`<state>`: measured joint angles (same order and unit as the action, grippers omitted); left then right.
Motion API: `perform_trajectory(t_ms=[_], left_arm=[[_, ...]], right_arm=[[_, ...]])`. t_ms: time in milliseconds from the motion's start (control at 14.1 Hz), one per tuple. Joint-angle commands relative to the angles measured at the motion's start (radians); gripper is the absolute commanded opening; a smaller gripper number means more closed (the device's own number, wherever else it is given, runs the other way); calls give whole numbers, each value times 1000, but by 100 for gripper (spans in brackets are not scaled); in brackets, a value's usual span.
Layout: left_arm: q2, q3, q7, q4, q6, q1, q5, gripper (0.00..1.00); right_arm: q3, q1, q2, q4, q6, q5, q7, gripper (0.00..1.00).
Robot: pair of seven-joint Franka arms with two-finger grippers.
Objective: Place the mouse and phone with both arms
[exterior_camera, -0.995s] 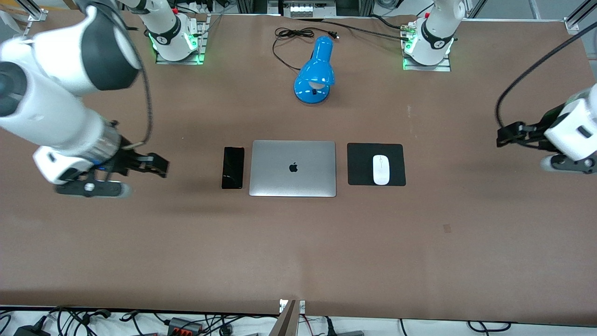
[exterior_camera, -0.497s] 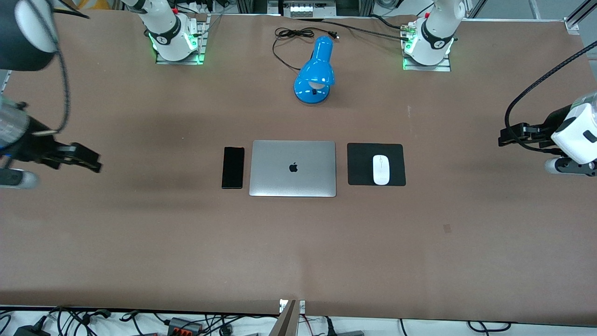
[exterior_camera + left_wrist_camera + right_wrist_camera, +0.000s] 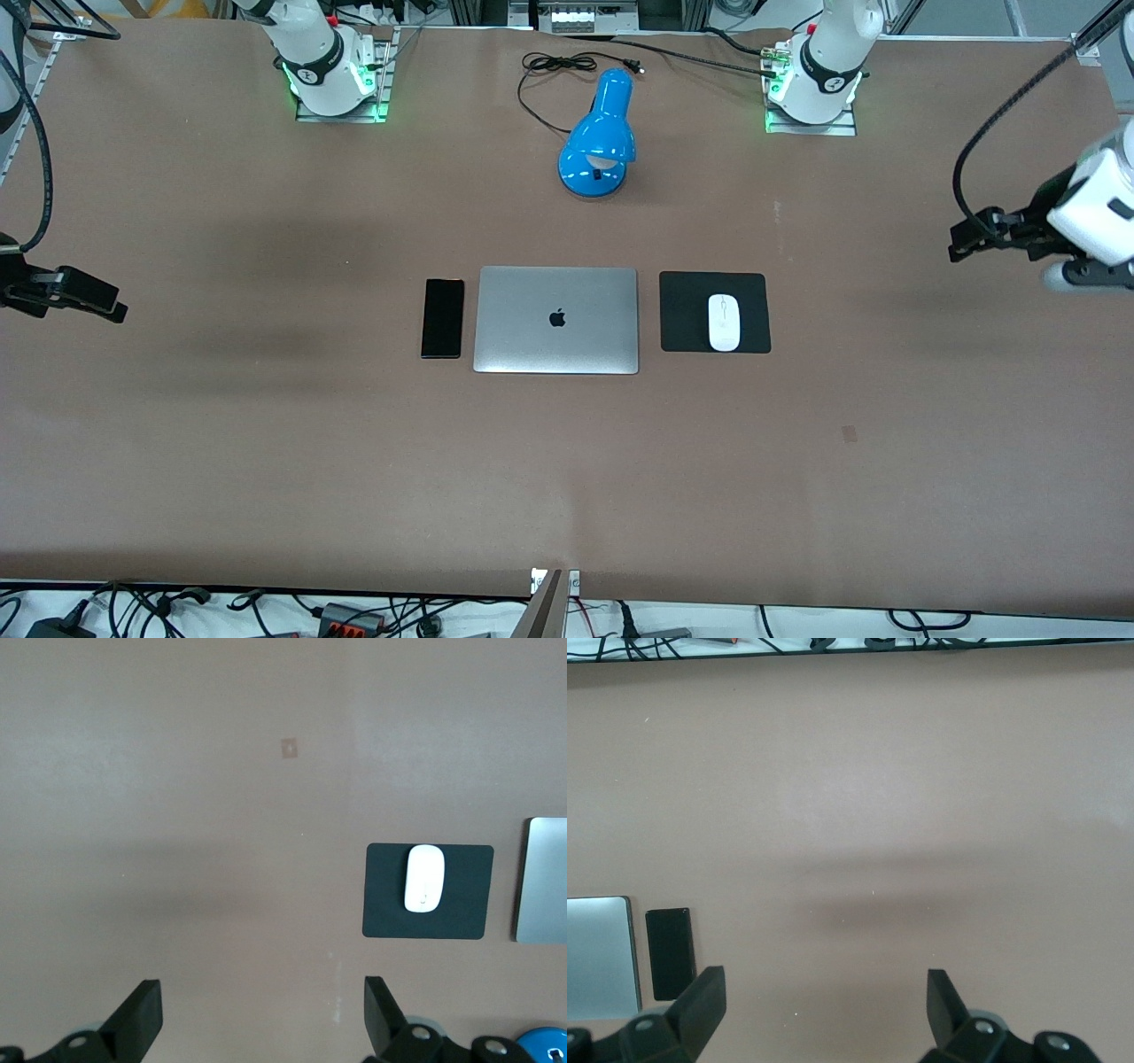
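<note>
The white mouse (image 3: pixel 724 322) lies on the black square pad (image 3: pixel 682 312), beside the silver laptop (image 3: pixel 556 320); it also shows in the left wrist view (image 3: pixel 423 878). The black phone (image 3: pixel 442 318) lies flat on the table beside the laptop, toward the right arm's end; it also shows in the right wrist view (image 3: pixel 670 953). My left gripper (image 3: pixel 964 239) is open and empty, up over the table's left-arm end. My right gripper (image 3: pixel 97 299) is open and empty, up over the table's right-arm end.
A blue desk lamp (image 3: pixel 600 137) with a black cord lies between the two arm bases, farther from the front camera than the laptop. The pad (image 3: pixel 461 895) and the laptop's edge (image 3: pixel 542 881) show in the left wrist view, the laptop (image 3: pixel 601 955) in the right wrist view.
The right arm has drawn back from the middle. The right gripper has swung out to the table's edge; the left gripper has barely moved. Phone and mouse have not moved.
</note>
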<state>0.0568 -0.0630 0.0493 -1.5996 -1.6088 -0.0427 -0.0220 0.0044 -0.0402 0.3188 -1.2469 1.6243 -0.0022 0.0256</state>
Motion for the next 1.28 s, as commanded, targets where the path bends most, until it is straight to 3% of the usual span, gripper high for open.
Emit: perform_trajectory(t_ms=[0, 497, 1208], left_arm=[[-69, 12, -26, -108, -54, 12, 11, 100], [-49, 11, -26, -80, -37, 11, 13, 100], [-41, 11, -26, -76, -36, 9, 10, 100]], right_arm=[[25, -10, -81, -83, 6, -33, -30, 100], [22, -15, -317, -443, 163, -38, -104, 100], [25, -10, -316, -440, 134, -28, -12, 100]])
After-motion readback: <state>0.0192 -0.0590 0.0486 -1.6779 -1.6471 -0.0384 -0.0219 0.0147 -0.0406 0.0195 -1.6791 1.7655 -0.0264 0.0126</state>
